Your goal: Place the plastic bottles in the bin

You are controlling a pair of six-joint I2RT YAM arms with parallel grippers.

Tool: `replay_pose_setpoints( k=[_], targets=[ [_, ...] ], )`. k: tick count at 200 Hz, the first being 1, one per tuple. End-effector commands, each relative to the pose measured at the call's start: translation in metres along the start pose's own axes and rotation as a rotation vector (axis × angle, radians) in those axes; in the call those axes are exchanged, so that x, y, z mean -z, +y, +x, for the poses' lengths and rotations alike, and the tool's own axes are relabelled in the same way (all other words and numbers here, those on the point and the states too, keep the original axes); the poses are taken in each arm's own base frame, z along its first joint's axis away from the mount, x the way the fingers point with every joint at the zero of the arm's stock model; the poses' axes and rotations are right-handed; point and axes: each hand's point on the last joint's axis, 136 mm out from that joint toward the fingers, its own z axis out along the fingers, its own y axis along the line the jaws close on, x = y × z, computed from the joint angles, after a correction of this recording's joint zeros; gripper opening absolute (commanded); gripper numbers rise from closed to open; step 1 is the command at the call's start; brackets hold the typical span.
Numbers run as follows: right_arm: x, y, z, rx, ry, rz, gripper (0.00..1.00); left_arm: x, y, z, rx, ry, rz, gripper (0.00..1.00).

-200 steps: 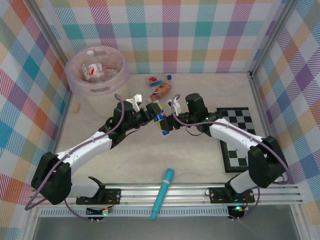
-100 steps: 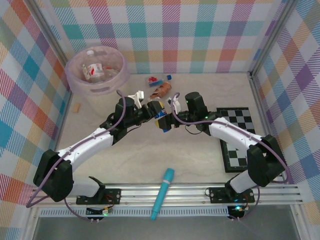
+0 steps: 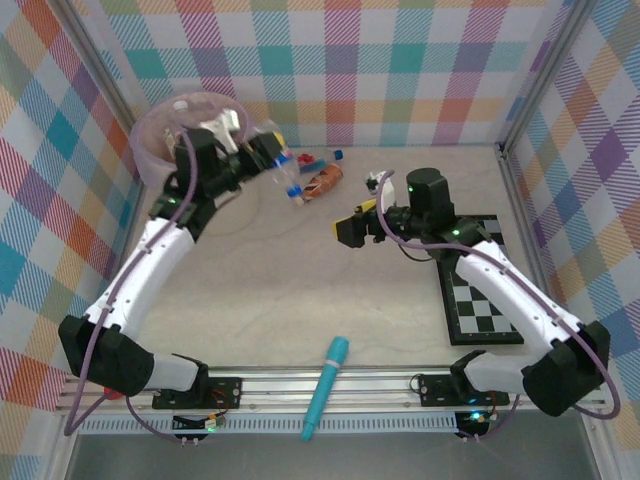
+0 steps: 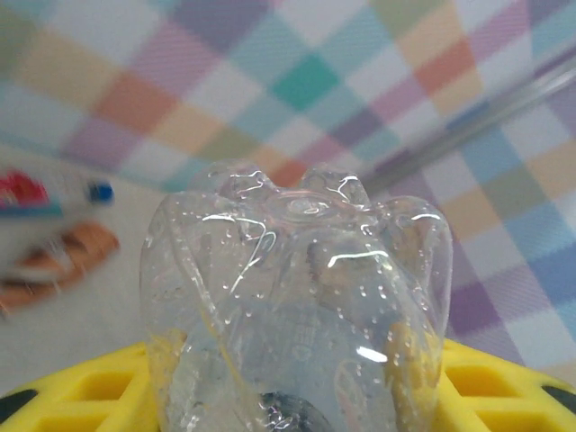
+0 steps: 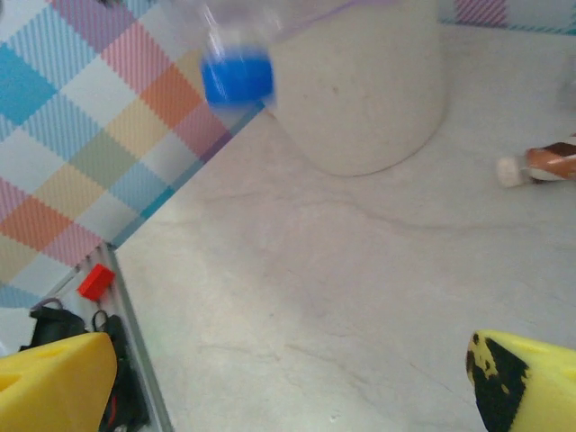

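**Left gripper (image 3: 262,152) clamps a clear bottle (image 4: 297,306) beside the bin (image 3: 143,150).**
Right gripper (image 3: 360,208) spread wide, holding nothing, above the open tabletop (image 3: 300,290) centre.

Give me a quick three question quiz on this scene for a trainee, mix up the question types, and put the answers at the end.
1. Multiple choice: what is the left gripper holding? A) a green bottle B) a clear bottle with a blue cap C) the teal cylinder
2. True or false: the right gripper is shut on a bottle.
3. Fill in the blank: the brown bottle lies on the ____, not in the bin.

Key
1. B
2. False: its fingers are apart with nothing between them.
3. table
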Motion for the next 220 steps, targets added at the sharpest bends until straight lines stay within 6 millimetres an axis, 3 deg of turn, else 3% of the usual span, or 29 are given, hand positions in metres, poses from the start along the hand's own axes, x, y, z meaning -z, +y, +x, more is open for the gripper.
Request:
replay_pose_setpoints(
  k=[1, 21, 39, 75, 114, 141, 220],
  targets=[
    [0.001, -0.02, 0.041, -0.044, 0.113, 0.093, 0.99, 0.018, 0.017, -0.052, -0.056, -0.091, -0.083, 0.51],
    [0.0, -0.028, 0.063, -0.087, 0.146, 0.113, 1.0, 0.038, 0.032, -0.105, -0.048, -0.228, -0.131, 0.5],
    [-0.002, -0.035, 0.079, -0.123, 0.176, 0.133, 1.0, 0.056, 0.05, -0.14, -0.054, -0.337, -0.2, 0.48],
    [-0.004, -0.04, 0.093, -0.153, 0.212, 0.151, 0.99, 0.066, 0.099, -0.175, -0.162, -0.408, -0.438, 0.46],
    [-0.003, -0.048, 0.099, -0.156, 0.229, 0.191, 0.99, 0.043, 0.143, -0.172, -0.246, -0.29, -0.592, 0.46],
    [-0.003, -0.053, 0.106, -0.168, 0.252, 0.214, 0.98, 0.025, 0.159, -0.161, -0.258, -0.202, -0.599, 0.46],
    [0.001, -0.057, 0.105, -0.167, 0.23, 0.247, 0.98, -0.018, 0.197, -0.096, -0.317, 0.181, -0.656, 0.46]
  ],
)
